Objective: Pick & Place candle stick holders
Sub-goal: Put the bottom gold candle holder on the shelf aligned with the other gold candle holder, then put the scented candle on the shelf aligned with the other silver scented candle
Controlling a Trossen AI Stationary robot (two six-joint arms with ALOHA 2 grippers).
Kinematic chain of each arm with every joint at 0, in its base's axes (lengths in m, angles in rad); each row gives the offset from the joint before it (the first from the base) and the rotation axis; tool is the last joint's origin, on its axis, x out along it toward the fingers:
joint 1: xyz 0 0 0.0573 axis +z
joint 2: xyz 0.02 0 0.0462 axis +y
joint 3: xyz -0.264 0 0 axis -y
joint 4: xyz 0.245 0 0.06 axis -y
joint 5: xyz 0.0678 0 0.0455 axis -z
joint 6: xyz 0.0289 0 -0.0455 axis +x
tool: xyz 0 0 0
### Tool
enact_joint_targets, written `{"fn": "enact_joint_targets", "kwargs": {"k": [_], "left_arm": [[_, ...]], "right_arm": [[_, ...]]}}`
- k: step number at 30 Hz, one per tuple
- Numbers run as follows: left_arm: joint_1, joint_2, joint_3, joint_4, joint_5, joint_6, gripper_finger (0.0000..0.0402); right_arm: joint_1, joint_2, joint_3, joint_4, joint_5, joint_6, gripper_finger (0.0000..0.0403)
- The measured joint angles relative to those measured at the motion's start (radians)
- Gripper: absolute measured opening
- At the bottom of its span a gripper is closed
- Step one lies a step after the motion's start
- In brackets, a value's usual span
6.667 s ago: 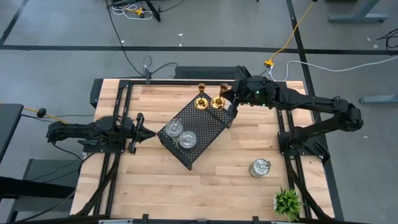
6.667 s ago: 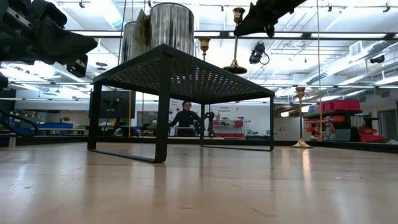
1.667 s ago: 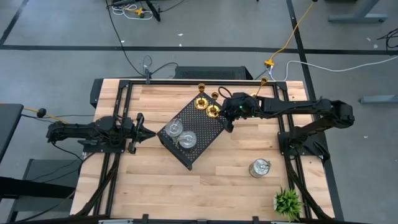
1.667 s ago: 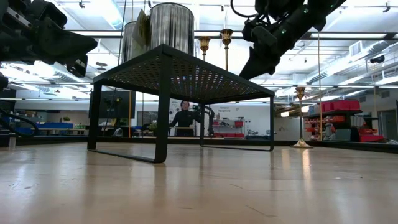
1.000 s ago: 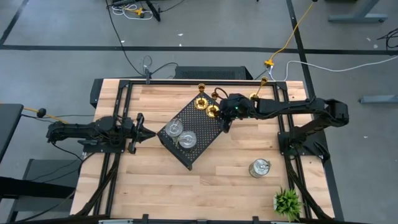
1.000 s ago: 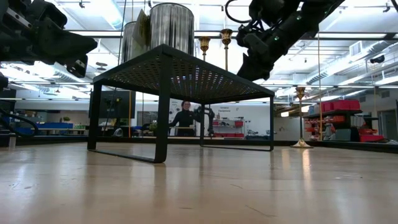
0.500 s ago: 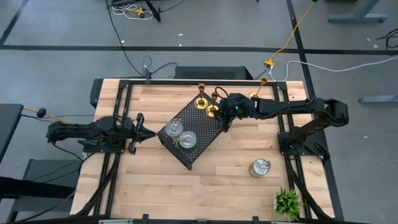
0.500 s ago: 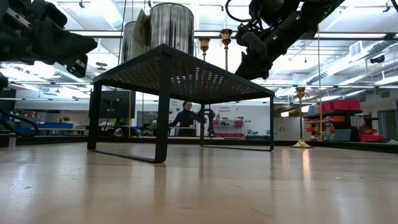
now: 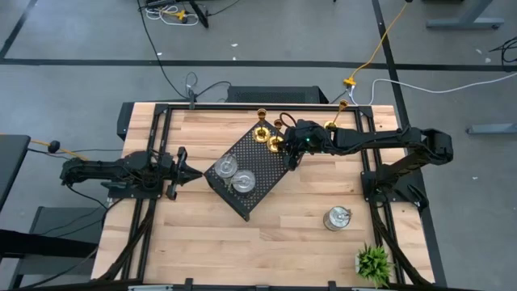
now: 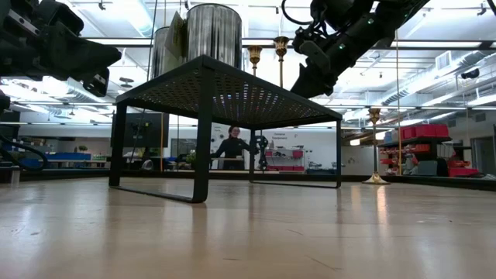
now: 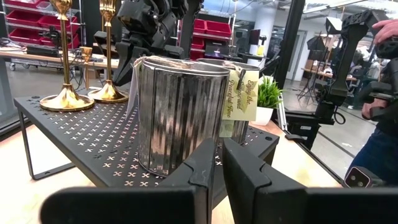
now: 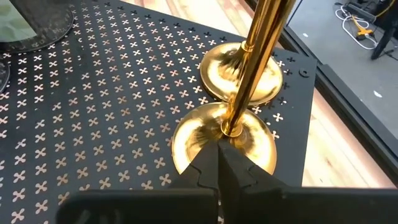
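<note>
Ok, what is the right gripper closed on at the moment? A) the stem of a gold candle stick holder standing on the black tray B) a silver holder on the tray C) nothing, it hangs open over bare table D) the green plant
A: the right gripper is shut on the stem of a gold candle stick holder whose base sits on the black tray, close beside a second gold holder.

1. Robotics lab / workshop in an open industrial hall.
2. Bare grey concrete floor [image 9: 73, 32], loose cables [image 9: 174, 12] running across it.
3. Wooden table [image 9: 299, 226] boxed in a black metal frame [image 9: 161, 113].
4. Ceiling [image 10: 434, 58] has exposed ducts and strip lights.
5. Red parts bins [image 10: 422, 132] on shelving.
6. Person [image 10: 231, 147] at a far bench; camera tripod rig [image 11: 336, 81] nearby.
</note>
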Motion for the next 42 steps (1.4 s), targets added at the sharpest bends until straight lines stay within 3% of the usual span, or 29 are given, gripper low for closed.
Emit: {"fn": "enact_joint_targets", "kwargs": {"k": [22, 42], "left_arm": [[0.000, 0.000, 0.000, 0.000, 0.000, 0.000, 0.0039], [0.000, 0.000, 0.000, 0.000, 0.000, 0.000, 0.0039]], "right_arm": [[0.012, -0.138, 0.001, -0.002, -0.080, 0.007, 0.0002], [0.222, -0.144, 0.001, 0.000, -0.079, 0.002, 0.0054]]}}
